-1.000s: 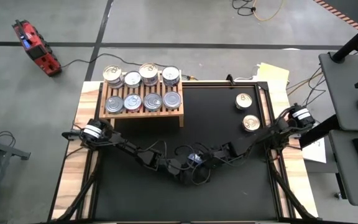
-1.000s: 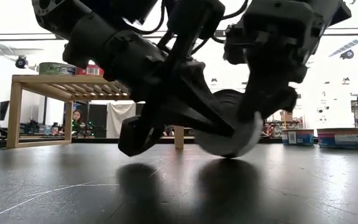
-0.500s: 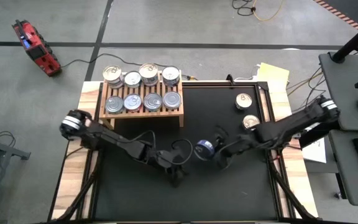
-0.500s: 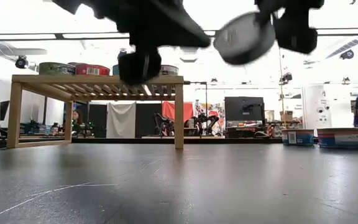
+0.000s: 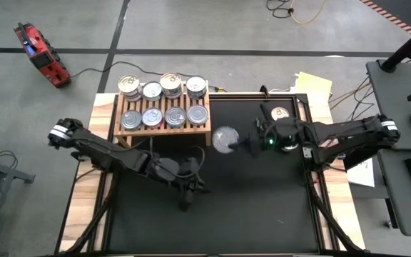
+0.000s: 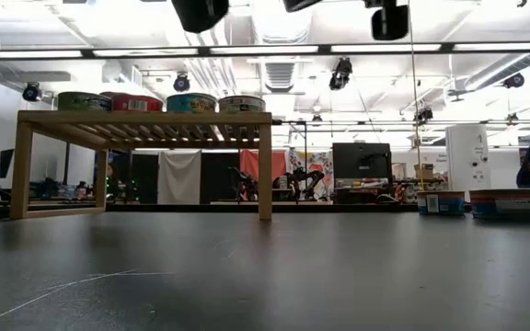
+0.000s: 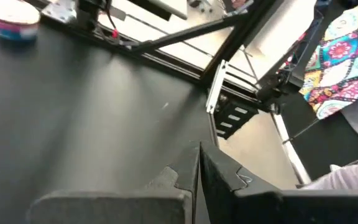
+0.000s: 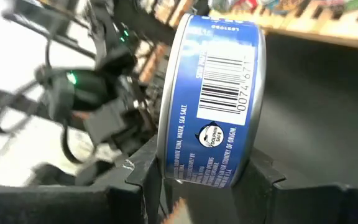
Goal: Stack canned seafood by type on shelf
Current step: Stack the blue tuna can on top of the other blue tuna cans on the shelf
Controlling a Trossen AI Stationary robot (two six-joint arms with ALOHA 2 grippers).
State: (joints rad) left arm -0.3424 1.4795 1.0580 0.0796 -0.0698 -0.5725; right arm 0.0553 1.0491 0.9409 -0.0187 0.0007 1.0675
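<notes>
My right gripper [image 5: 240,143] is shut on a blue-labelled tin [image 5: 226,139], held high above the black mat right of the shelf; the right wrist view shows the tin's barcode wall [image 8: 211,99]. My left gripper [image 5: 186,197] is shut and empty above the mat's middle; its closed fingers show in the left wrist view [image 7: 199,158]. The light-wood shelf [image 5: 164,129] stands at the far left with several tins [image 5: 164,100] on its slatted top, also seen in the low view [image 6: 145,118]. My right gripper pinches the tin between its two fingers [image 8: 143,171], one on each flat end, near the rim [image 8: 166,155]. The fingers come level from the table's right side. The tin is lifted clear of the mat and sticks out beyond the fingers.
Two gold-lidded tins lie on the mat at the far right, one free [image 5: 280,114] and one partly under my right arm [image 5: 288,141]; one shows in the left wrist view [image 7: 11,22]. Bare mat [image 5: 212,214] lies in front of the shelf.
Both grippers have risen from the mat's middle. My right gripper has carried the tin up and toward the far edge, turning it off its rim. My left gripper has let go of the tin and drawn back toward the left.
</notes>
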